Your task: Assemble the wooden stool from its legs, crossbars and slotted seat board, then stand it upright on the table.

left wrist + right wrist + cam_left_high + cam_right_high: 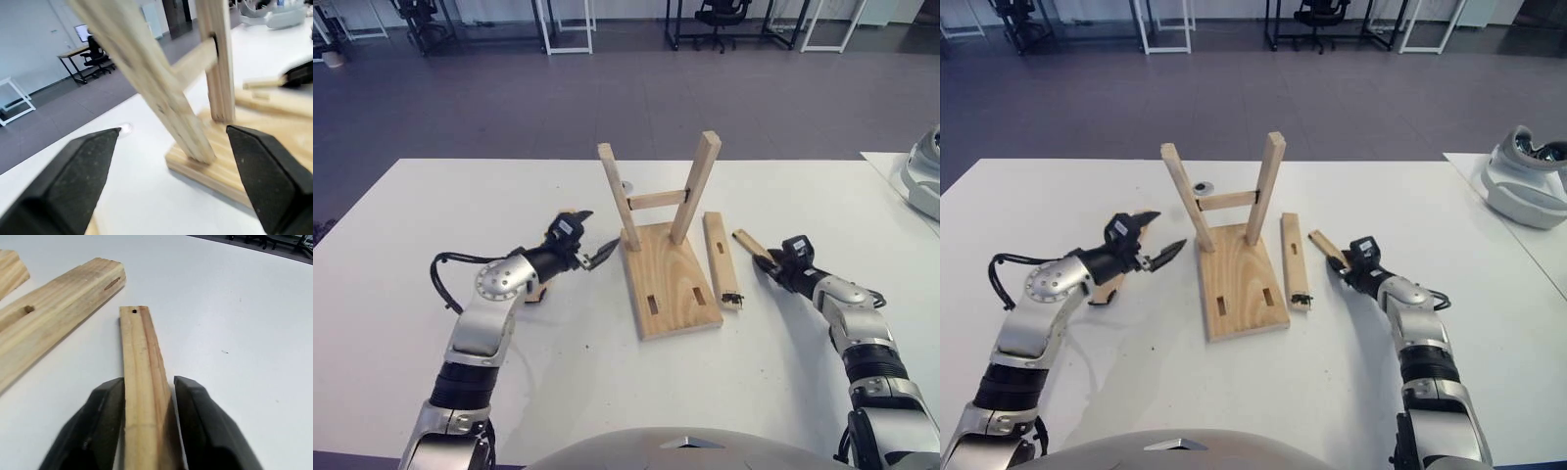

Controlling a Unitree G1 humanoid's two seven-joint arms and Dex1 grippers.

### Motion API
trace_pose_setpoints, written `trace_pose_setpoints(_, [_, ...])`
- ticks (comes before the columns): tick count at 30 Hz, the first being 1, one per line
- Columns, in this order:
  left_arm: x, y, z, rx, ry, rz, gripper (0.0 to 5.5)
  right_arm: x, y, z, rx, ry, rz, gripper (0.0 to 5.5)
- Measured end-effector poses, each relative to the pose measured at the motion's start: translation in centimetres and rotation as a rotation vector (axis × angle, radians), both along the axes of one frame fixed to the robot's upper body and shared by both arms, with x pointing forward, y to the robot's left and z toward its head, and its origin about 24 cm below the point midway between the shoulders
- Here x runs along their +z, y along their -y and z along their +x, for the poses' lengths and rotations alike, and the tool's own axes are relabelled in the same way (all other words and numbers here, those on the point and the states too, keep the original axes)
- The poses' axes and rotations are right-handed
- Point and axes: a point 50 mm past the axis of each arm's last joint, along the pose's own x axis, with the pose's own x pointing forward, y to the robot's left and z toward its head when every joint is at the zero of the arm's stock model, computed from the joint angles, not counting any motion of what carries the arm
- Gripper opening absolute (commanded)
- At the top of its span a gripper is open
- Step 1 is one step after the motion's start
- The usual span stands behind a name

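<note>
Seat board [668, 279]: centre of frame, flat on the table [411, 245], two legs standing in it, the left leg [619, 196] leaning; my left gripper [597, 235] spread wide, just left of it; a careless brush could topple both; my right gripper [768, 261], right of centre, pinches a crossbar [142, 347] near one end; it may swivel in that grip

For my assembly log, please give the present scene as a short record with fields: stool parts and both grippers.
Seat board: flat on the table
Fitted: two legs in the far slots, one crossbar joining them
Empty slots: two, near end
Loose leg: flat, right of the board
Left gripper: open, empty, left of the legs
Right gripper: shut on a second crossbar
</note>
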Motion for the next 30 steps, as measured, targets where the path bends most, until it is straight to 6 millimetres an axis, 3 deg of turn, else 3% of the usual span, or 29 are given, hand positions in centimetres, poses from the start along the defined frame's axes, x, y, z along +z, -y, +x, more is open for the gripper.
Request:
trace_pose_setpoints(3, [2.8, -3.1, 0.7, 0.169, 0.071, -0.198, 4.1, 0.1, 0.0, 0.0, 0.048, 0.02, -0.093, 1.31])
trace_pose_setpoints(5, [5.1, -4.1, 1.3, 0.217, 0.127, -0.329, 4.1, 0.2, 0.2, 0.0, 0.032, 0.069, -0.113, 1.31])
trace_pose_setpoints(6, [6.2, -4.1, 1.5, 0.2, 0.138, -0.436, 4.1, 1.3, 0.8, 0.4, -0.034, 0.159, -0.113, 1.31])
trace_pose_setpoints(7, [7.4, -3.6, 1.6, 0.149, 0.149, -0.536, 4.1, 3.7, 1.4, 1.4, -0.094, 0.296, -0.104, 1.31])
trace_pose_setpoints(9, [9.5, -2.1, 1.6, 0.018, 0.154, -0.707, 4.1, 11.4, 0.4, 3.6, -0.066, 0.626, -0.091, 1.31])
trace_pose_setpoints(10, [10.7, -1.3, 1.5, -0.05, 0.158, -0.776, 4.1, 15.4, -1.6, 4.1, 0.026, 0.791, -0.098, 1.31])
trace_pose_setpoints(11, [11.7, -0.5, 1.4, -0.109, 0.156, -0.834, 4.1, 18.0, -4.1, 3.9, 0.14, 0.905, -0.105, 1.31])
trace_pose_setpoints(13, [13.5, 1.2, 1.3, -0.224, 0.137, -0.935, 4.1, 20.3, -10.3, 2.5, 0.402, 1.043, -0.072, 1.31])
trace_pose_setpoints(15, [15.1, 3.0, 1.1, -0.324, 0.119, -0.989, 3.64, 20.9, -15.2, 0.8, 0.578, 1.105, 0.011, 1.31])
trace_pose_setpoints(16, [15.5, 3.6, 1.0, -0.357, 0.106, -1.002, 3.48, 21.5, -16.7, 0.0, 0.622, 1.13, 0.051, 1.31])
trace_pose_setpoints(20, [15.7, 4.4, 0.7, -0.393, 0.073, -1.015, 2.74, 22.9, -17.9, -1.0, 0.65, 1.179, 0.077, 1.31])
trace_pose_setpoints(30, [15.3, 5.9, 0.4, -0.427, 0.018, -0.993, 1.04, 22.3, -19.8, -1.4, 0.717, 1.15, 0.077, 1.31])
